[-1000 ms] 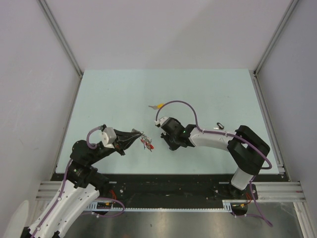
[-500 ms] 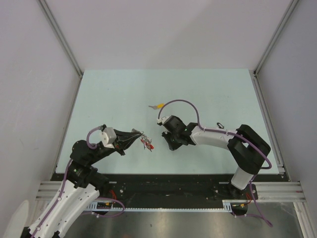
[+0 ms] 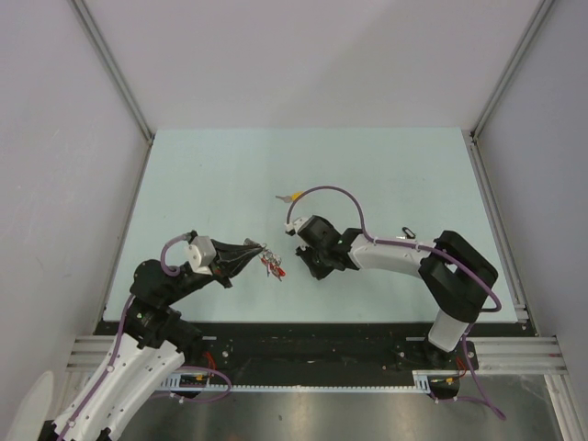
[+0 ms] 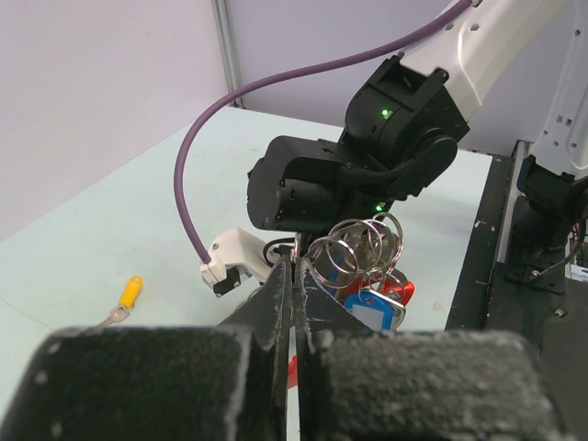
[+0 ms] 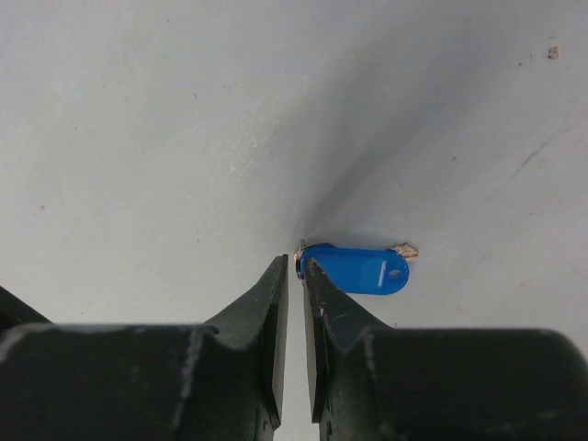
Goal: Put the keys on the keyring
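From overhead, the left gripper (image 3: 256, 250) holds the keyring (image 3: 269, 264) off the pale table (image 3: 220, 175), fingers pressed together. The right gripper (image 3: 309, 265) points down at the surface just beside it, and a yellow-capped key (image 3: 293, 195) lies apart, farther back. In the left wrist view the fingers meet with no gap, and the silver rings sit just past their tips, with a blue tag (image 4: 372, 310) and a red tag (image 4: 405, 290) hanging below. The right arm's black wrist stands close behind. In the right wrist view the blue-capped key (image 5: 356, 270) lies flat on the table, its near end touching the tip of one of the fingers (image 5: 335, 322). The fingers stand a narrow slit apart; they do not pinch the key. Judged step: picking up the blue-capped key. The next move calls for a secure pinch, then carrying the key across to the held ring.
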### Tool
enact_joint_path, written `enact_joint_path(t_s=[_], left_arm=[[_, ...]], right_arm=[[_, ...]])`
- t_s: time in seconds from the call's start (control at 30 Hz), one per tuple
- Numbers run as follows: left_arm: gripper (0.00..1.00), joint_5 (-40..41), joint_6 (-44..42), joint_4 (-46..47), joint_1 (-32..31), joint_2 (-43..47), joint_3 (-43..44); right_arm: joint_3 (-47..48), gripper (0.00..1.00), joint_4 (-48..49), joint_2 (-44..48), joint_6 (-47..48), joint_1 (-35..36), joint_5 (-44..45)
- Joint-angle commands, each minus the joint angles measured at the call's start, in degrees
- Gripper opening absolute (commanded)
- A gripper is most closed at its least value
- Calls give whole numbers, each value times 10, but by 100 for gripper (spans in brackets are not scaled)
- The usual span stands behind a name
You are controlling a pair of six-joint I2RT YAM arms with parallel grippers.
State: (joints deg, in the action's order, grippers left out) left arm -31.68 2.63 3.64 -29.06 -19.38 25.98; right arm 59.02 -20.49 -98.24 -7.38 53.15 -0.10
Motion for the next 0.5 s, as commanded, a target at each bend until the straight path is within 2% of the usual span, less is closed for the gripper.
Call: enact_joint_path(t_s=[0.0, 0.47], left_arm=[[0, -6, 10, 19, 7, 5, 5], [0, -7, 11, 19, 7, 3, 5]], right_arm=[[27, 16, -5, -13, 19, 6, 22], [32, 13, -32, -8, 25, 9, 44]])
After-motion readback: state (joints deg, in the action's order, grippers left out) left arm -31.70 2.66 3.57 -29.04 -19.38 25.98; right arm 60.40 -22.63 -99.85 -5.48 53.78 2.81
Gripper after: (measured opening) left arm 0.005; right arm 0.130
